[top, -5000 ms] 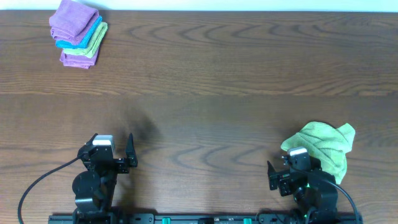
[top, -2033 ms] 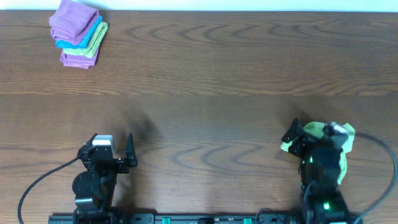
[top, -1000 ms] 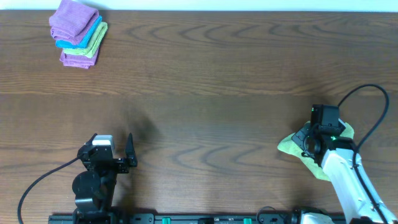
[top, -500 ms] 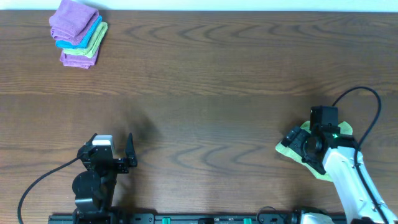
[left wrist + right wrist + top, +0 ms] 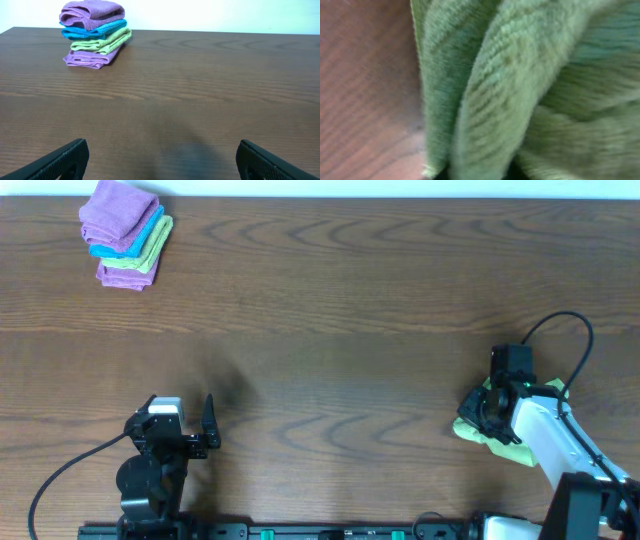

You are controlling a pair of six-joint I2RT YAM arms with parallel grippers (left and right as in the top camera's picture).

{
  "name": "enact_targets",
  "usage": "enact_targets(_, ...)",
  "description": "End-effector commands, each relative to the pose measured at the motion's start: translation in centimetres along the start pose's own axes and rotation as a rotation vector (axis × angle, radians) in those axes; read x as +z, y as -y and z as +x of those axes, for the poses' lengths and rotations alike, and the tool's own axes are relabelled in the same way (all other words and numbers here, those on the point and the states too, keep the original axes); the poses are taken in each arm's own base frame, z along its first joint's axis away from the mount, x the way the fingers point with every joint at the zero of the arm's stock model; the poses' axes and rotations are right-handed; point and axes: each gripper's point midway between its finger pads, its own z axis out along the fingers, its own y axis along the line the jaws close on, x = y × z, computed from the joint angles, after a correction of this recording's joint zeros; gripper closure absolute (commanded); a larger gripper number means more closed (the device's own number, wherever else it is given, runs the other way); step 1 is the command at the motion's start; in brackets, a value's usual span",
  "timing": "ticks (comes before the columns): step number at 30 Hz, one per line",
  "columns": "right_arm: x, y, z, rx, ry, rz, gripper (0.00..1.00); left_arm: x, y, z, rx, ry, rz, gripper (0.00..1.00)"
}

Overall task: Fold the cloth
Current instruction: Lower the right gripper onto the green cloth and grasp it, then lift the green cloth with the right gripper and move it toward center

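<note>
Lower right, the right gripper (image 5: 487, 412) sits on the crumpled cloth (image 5: 467, 430), seemingly pressed in; its jaws are nearly shut on the cloth. Lower left, the left gripper (image 5: 161, 152) has its fingers apart.

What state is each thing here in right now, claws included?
lime-green cloth: bunched up, not yet folded.
right claw: down on that cloth; nearly shut, with the cloth between its jaws.
left claw: open, holding nothing.
stack of folded cloths: neatly folded and piled in the far left corner, nothing touching it.
</note>
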Motion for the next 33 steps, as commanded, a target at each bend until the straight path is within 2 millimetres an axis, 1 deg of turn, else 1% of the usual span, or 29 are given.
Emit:
enact_targets(1,-0.2,-1.5,-0.4,-0.017,-0.009,-0.076,0.99,0.3,-0.2,1.1,-0.007,-0.023,-0.01,0.05)
enact_targets(2,-0.6,-2.7,-0.5,-0.04,-0.017,-0.136,0.99,0.3,-0.2,1.1,-0.007,-0.023,-0.01,0.05)
enact_targets(3,-1.2,-4.4,-0.7,-0.076,-0.028,-0.22,0.99,0.3,-0.2,1.1,-0.007,-0.023,-0.01,0.05)
enact_targets(4,-2.3,-6.5,-1.0,-0.118,-0.038,-0.326,0.99,0.3,-0.2,1.1,-0.007,-0.023,-0.01,0.05)
enact_targets(6,-4.5,-9.9,-1.5,-0.2,-0.036,-0.488,0.99,0.3,-0.2,1.1,-0.007,-0.023,-0.01,0.05)
enact_targets(8,-7.4,-13.6,-1.8,-0.295,-0.018,-0.646,0.99,0.3,-0.2,1.1,-0.007,-0.023,-0.01,0.05)
enact_targets(9,-9.5,-15.8,-2.0,-0.359,0.004,-0.727,0.99,0.3,-0.2,1.1,-0.007,-0.023,-0.01,0.05)
enact_targets(11,-12.5,-18.8,-1.9,-0.446,0.041,-0.811,0.99,0.3,-0.2,1.1,-0.007,-0.023,-0.01,0.05)
enact_targets(13,-15.9,-22.0,-1.3,-0.569,0.095,-0.886,0.99,0.3,-0.2,1.1,-0.007,-0.023,-0.01,0.05)
enact_targets(14,-18.1,-23.8,-0.7,-0.645,0.134,-0.928,0.99,0.3,-0.2,1.1,-0.007,-0.023,-0.01,0.05)
enact_targets(16,-21.4,-26.3,0.5,-0.732,0.183,-0.99,0.99,0.3,-0.2,1.1,-0.007,-0.023,-0.01,0.05)
enact_targets(17,-23.6,-27.7,1.4,-0.781,0.208,-1.032,0.99,0.3,-0.2,1.1,-0.007,-0.023,-0.01,0.05)
enact_targets(18,-27.0,-29.2,2.8,-0.846,0.229,-1.099,0.99,0.3,-0.2,1.1,-0.007,-0.023,-0.01,0.05)
enact_targets(19,-28.5,-29.6,3.3,-0.88,0.241,-1.125,0.99,0.3,-0.3,1.1,-0.007,-0.023,-0.01,0.05)
enact_targets(20,-29.3,-29.6,3.1,-0.9,0.262,-1.118,0.99,0.3,-0.2,1.1,-0.007,-0.023,-0.01,0.05)
enact_targets(21,-29.3,-29.3,2.2,-0.884,0.291,-1.072,0.79,0.3,-0.2,1.1,-0.007,-0.023,-0.01,0.05)
enact_targets(22,-28.6,-28.7,0.7,-0.846,0.323,-0.994,0.01,0.3,-0.2,1.1,-0.007,-0.023,-0.01,0.05)
enact_targets(23,-27.9,-28.2,-0.2,-0.819,0.338,-0.941,0.01,0.3,-0.2,1.1,-0.007,-0.023,-0.01,0.05)
enact_targets(24,-27.5,-27.8,-0.5,-0.807,0.332,-0.921,0.01,0.3,-0.3,1.1,-0.007,-0.023,-0.01,0.05)
enact_targets(26,-27.0,-27.2,-0.7,-0.802,0.308,-0.907,0.01,0.3,-0.2,1.1,-0.007,-0.023,-0.01,0.05)
enact_targets(30,-26.4,-26.6,1.0,-0.944,0.281,-0.911,0.01,0.3,-0.3,1.1,-0.007,-0.023,-0.01,0.04)
enact_targets(33,-25.0,-25.6,1.8,-0.985,0.241,-0.862,0.01,0.3,-0.2,1.1,-0.007,-0.023,-0.01,0.05)
